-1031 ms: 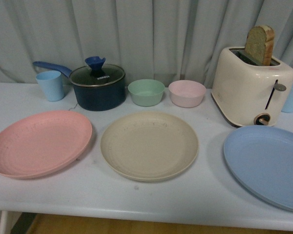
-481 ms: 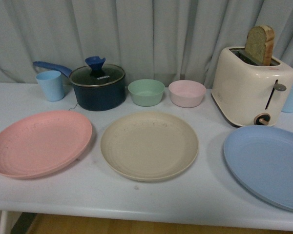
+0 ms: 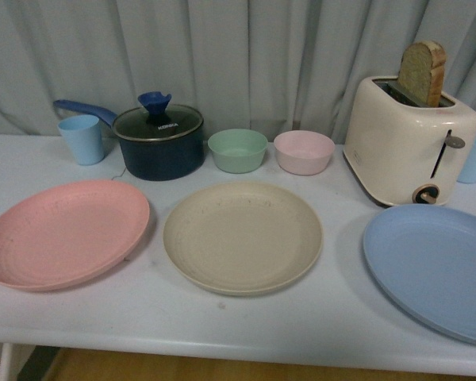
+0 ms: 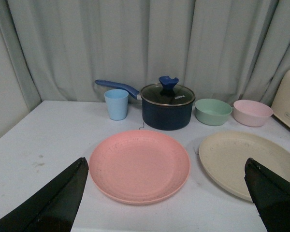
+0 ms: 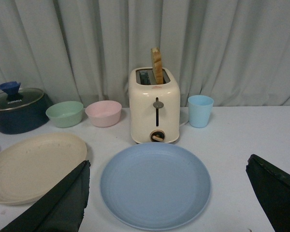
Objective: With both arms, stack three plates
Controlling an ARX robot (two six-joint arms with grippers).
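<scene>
Both spread wide and empty, the left pincer (image 4: 165,161) faces the pink plate (image 4: 140,166) dead ahead, the right pincer (image 5: 168,161) the blue plate (image 5: 155,185), with the beige plate (image 3: 242,236) lying between them.

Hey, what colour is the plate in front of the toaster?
Blue. The plate shows whole in the right wrist view.

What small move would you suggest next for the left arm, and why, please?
Probably lower the open left jaws toward the rim of the pink plate: it lies straight ahead between them, while the beige plate and blue plate lie apart, nothing stacked yet.
</scene>
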